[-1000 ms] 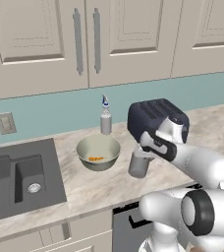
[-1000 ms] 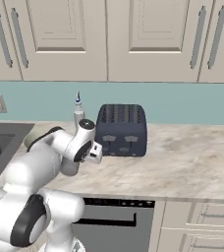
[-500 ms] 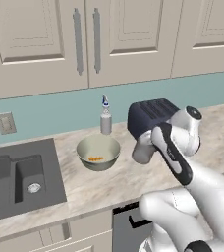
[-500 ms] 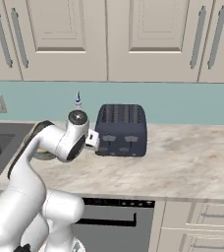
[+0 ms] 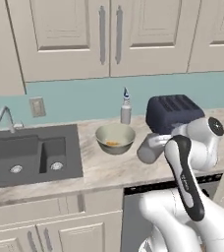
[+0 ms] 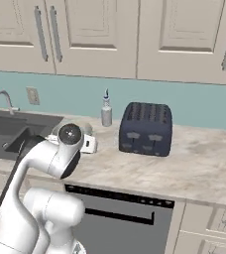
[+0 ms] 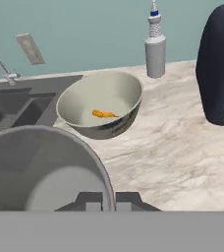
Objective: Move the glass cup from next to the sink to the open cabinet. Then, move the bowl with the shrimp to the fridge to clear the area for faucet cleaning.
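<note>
The glass cup (image 5: 147, 149) is off the bench (image 5: 104, 170), tipped on its side in the fingers (image 7: 89, 199) — they look clamped on its rim (its wide mouth looms in the hand view). The bowl with the shrimp (image 5: 115, 139) sits just beside it, right of the sink (image 5: 30, 155). Step one — carrying. Next calls for turning toward the open cabinet.

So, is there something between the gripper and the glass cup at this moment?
No. The glass cup is already at the gripper: in the hand view its rim lies right against the fingertips, and in the left base view the cup hangs tilted at the end of the arm, beside the bowl.
</note>
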